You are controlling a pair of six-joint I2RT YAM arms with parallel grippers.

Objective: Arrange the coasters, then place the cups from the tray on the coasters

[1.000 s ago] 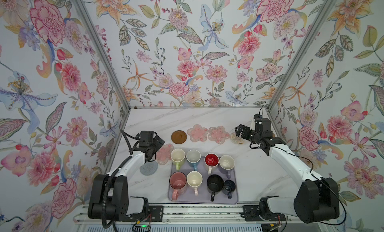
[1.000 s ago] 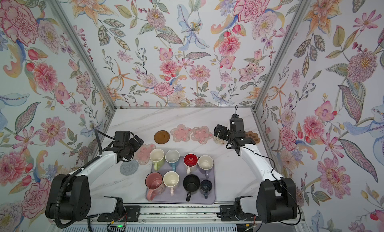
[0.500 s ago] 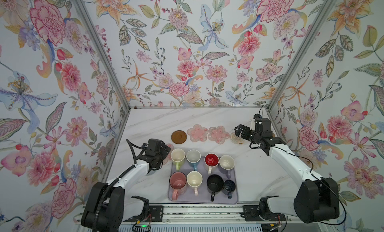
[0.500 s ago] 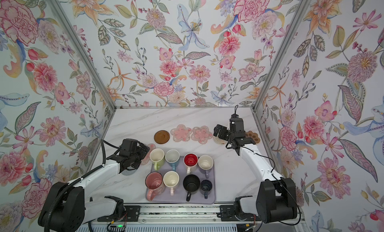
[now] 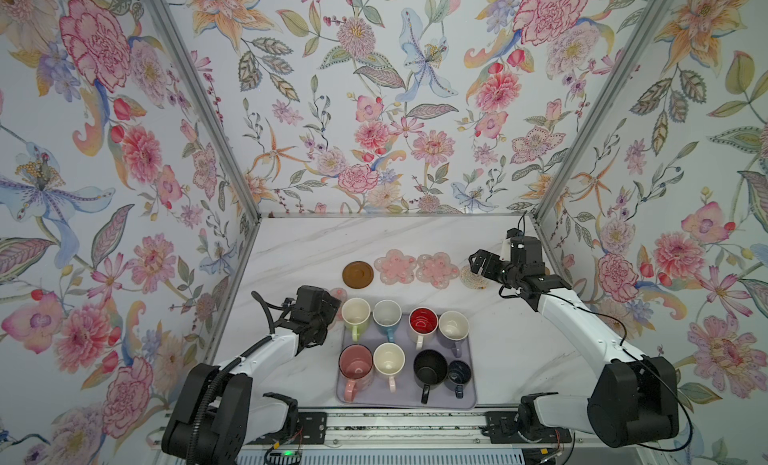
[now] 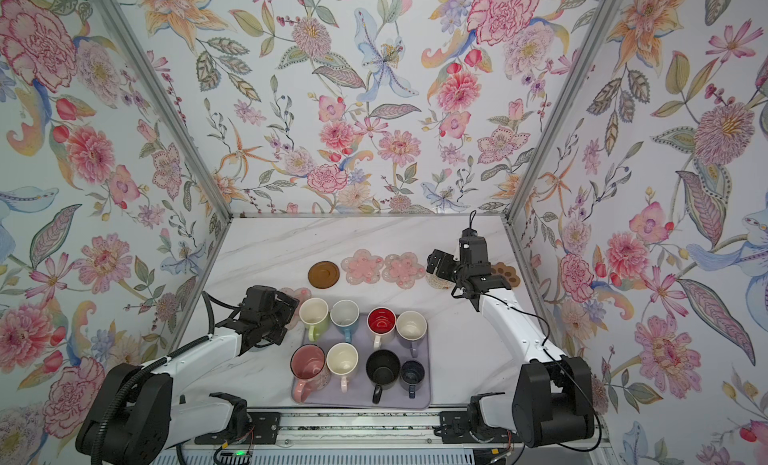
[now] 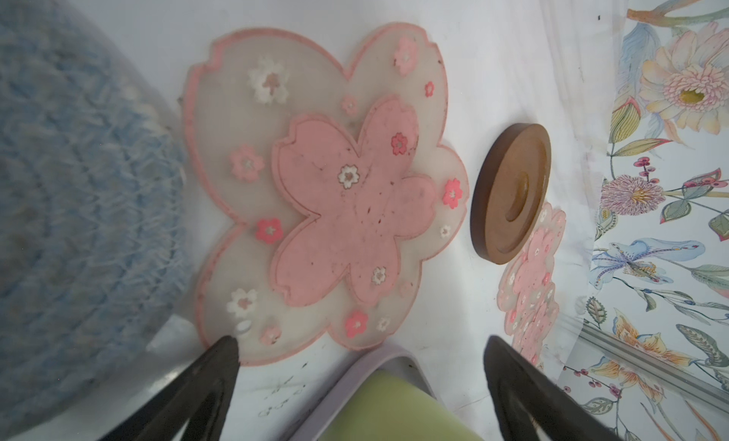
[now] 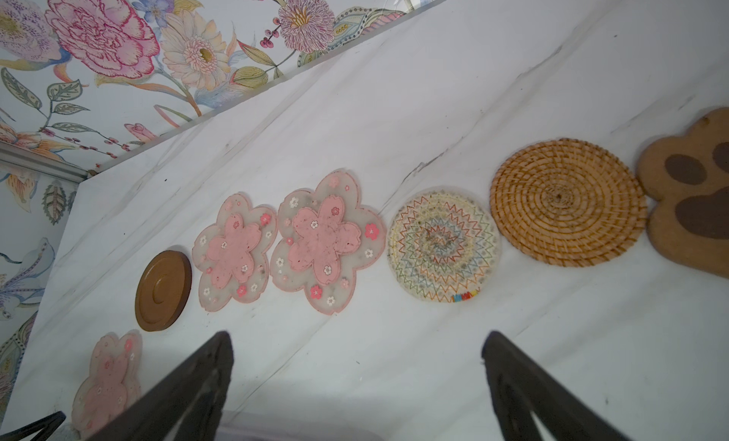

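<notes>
Found the left gripper (image 7: 361, 344) shifted from a second before: then out over the loose mats at 9 o'clock of the table, now drawn in close at 9 o'clock of the lime-green mug (image 5: 356, 317), hard by the tray (image 5: 405, 398) corner. Saw its jaws spread wide with nothing between them. Noted the third pink flower coaster (image 7: 347, 206) flat on the marble just ahead of the fingertips, one tip at its edge. Could not tell whether touching. Noted the blue-grey woven round (image 7: 79, 182) just beside it. In both top views lost that round under the wrist and kept only a petal of the flower, at 10 o'clock of the tray.

Found the right gripper (image 8: 355, 340) unmoved at 1 o'clock of the tray, likewise spread and empty, hovering near the row. Counted along that row, at 12 o'clock of the tray: brown disc (image 8: 163, 291), pink flower mat (image 8: 232, 253), its twin (image 8: 325, 242), zigzag woven round (image 8: 443, 244), straw round (image 8: 566, 202), paw-shaped coaster (image 8: 690, 198). Saw all eight mugs on the tray, from the tall pink one (image 5: 355, 363) to the small navy one (image 5: 458, 371).

Judged six mats laid and two out of line. Read the left arm's approach as lining up on the loose flower. Expected so thin a mat to need a tip worked under its edge.
</notes>
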